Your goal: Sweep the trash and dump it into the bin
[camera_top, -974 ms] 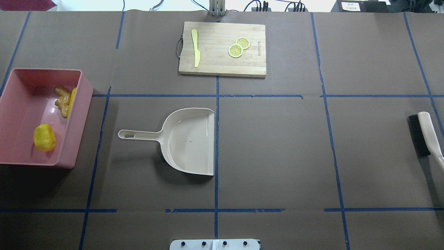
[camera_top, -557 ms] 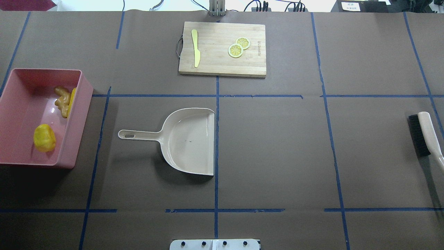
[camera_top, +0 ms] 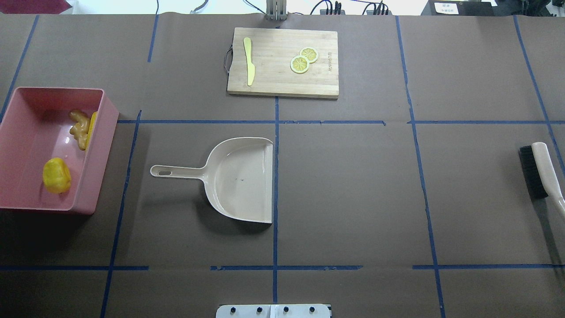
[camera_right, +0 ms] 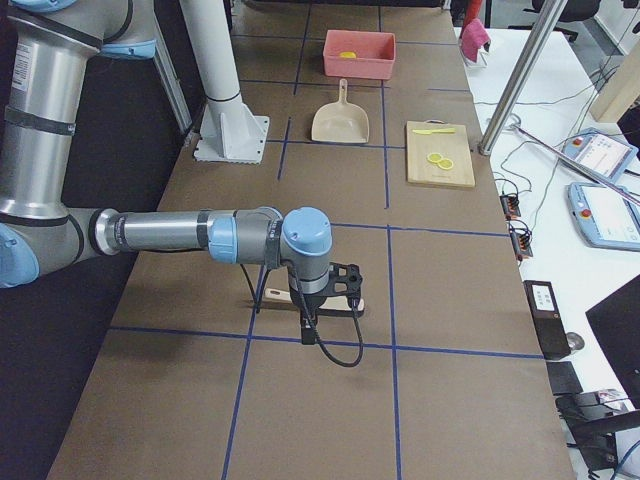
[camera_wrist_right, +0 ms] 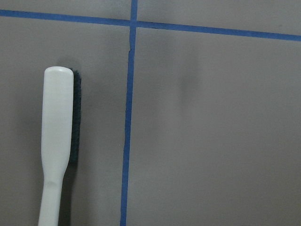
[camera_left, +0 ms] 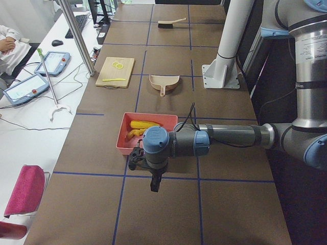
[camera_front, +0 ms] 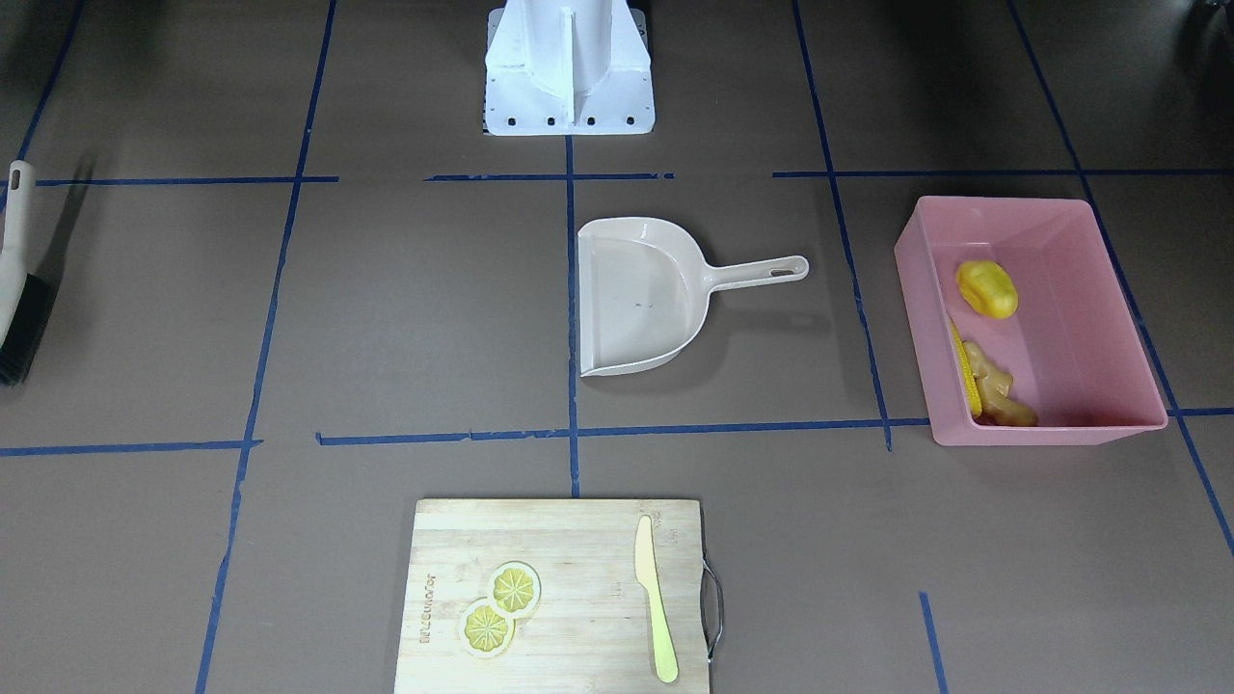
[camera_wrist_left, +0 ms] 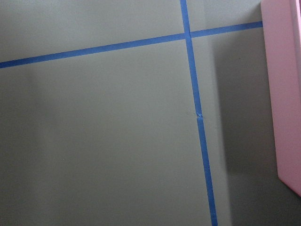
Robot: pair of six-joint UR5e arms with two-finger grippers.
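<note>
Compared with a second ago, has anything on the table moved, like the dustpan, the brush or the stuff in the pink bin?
Nothing visibly changed in the overhead view. The dustpan, the brush, the pink bin holding the corn cob, yellow lump and ginger root, and the cutting board all lie where they were.
</note>
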